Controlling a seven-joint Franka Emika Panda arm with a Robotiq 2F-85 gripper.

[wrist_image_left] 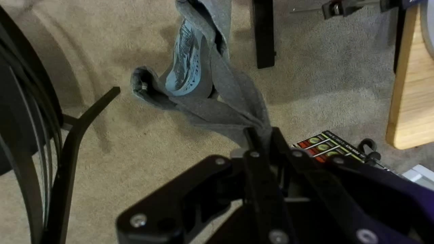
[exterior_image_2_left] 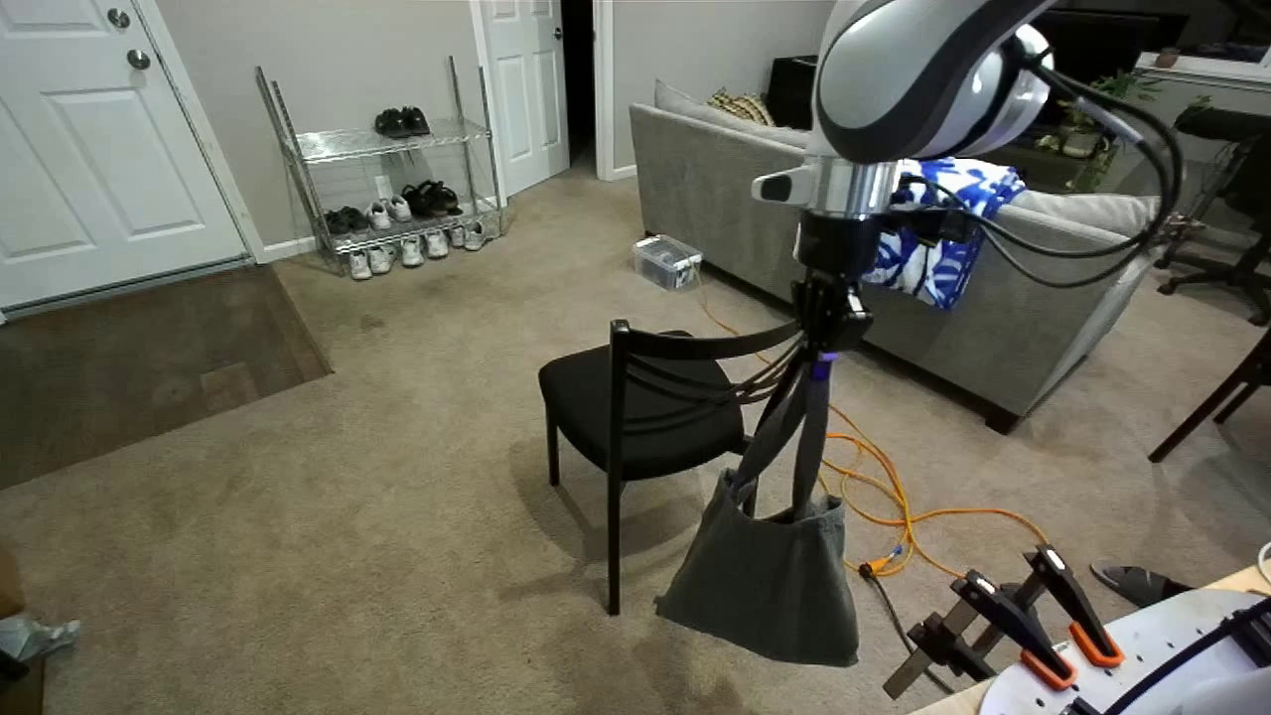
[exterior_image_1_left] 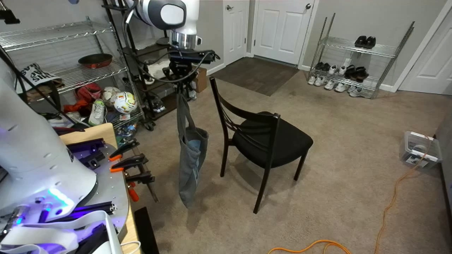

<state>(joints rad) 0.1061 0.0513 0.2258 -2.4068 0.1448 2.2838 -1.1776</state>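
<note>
Hand (wrist_image_left: pixel 263 133) tight around straps (exterior_image_2_left: pixel 811 447) of one gray bag (exterior_image_2_left: pixel 770 586), one black chair (exterior_image_1_left: pixel 282 139) nearby.

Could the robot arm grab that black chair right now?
Probably not: the claw is shut on the straps of the gray tote bag, though the black chair looks close by.

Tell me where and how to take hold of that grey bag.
I'd grip the straps from above, where they come together: they are narrow bands, and the grey bag hangs below them. The gripper is shut on them there. The bag's broad, loose cloth would probably be harder to pinch, and the chair back would likely crowd an approach from its side.
</note>
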